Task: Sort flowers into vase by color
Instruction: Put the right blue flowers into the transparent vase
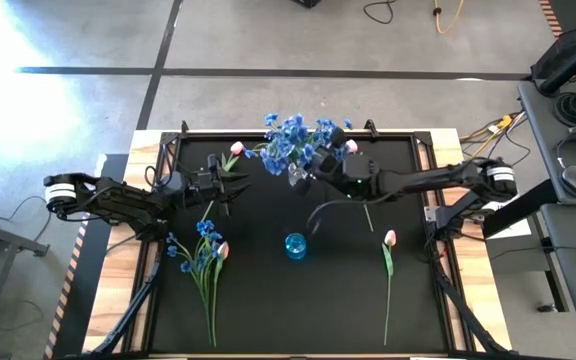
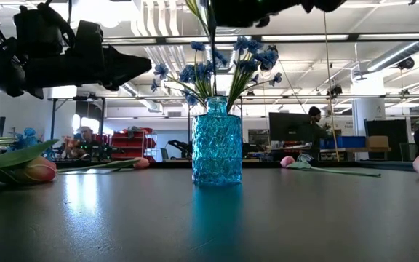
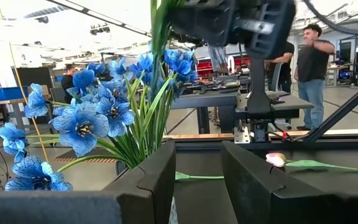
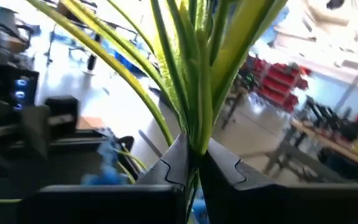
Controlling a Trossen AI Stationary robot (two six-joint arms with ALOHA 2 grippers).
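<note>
Right gripper (image 4: 191, 163) is over the desk (image 1: 268, 310) centre-back, at about 12 o'clock from the blue glass vase (image 1: 295, 245). Its jaws are closed on the green stems of a blue flower spray (image 1: 293, 140), seen clearly in the right wrist view; the blossoms fan out toward the back edge in the high view.

Left gripper (image 3: 197, 180) sits at roughly 10 o'clock from the vase, jaws parted with nothing between them, pointed toward the held spray.

The vase stands upright near desk centre. In the low view blue blossoms show above its mouth, though whether those stems are seated inside or hanging from the gripper above I cannot tell.

Still lying flat:
- a loose bunch of blue sprays (image 1: 196, 250) with a tulip bud at 9 o'clock from the vase
- a single pink-white tulip (image 1: 389, 240) at 3 o'clock
- another tulip (image 1: 235, 150) at the back-left, beside the left gripper

Handling judgement: the stems are light, thin and springy, and the heads are bulky, so they would likely swing and snag on neighbours. Best grip is low on the stem, clear of the leaves, stem kept vertical when lowered. The glass vase looks narrow-mouthed and tippable if a stem drags its rim.
</note>
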